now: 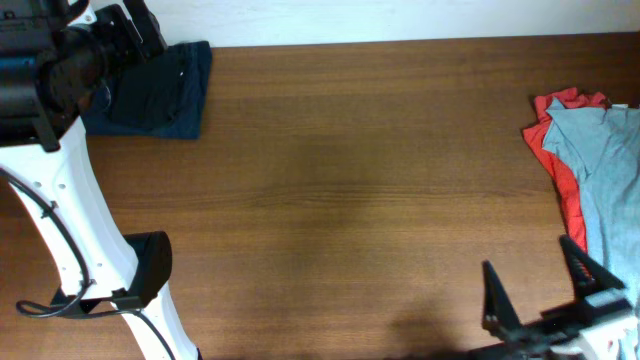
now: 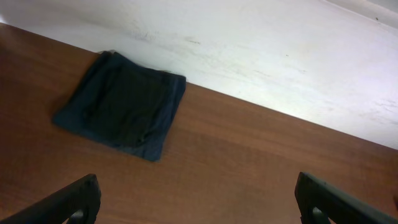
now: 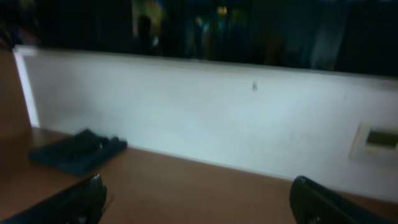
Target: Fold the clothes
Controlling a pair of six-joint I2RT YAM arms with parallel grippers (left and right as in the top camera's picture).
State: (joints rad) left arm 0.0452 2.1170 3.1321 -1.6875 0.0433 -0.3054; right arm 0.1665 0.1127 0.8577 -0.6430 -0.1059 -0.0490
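While both arms hang clear of the cloth, we note the left gripper (image 2: 196, 198) and the right gripper (image 3: 196, 199) each spread wide, holding nothing. A folded navy garment (image 1: 150, 95) lies at the bench's (image 1: 350, 200) far left corner. At the right edge a light grey-blue shirt (image 1: 610, 170) sits rumpled atop a red garment (image 1: 562, 185), both unfolded.

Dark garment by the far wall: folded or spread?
Folded: the dark garment lies as a compact layered square, edges stacked, on the table.
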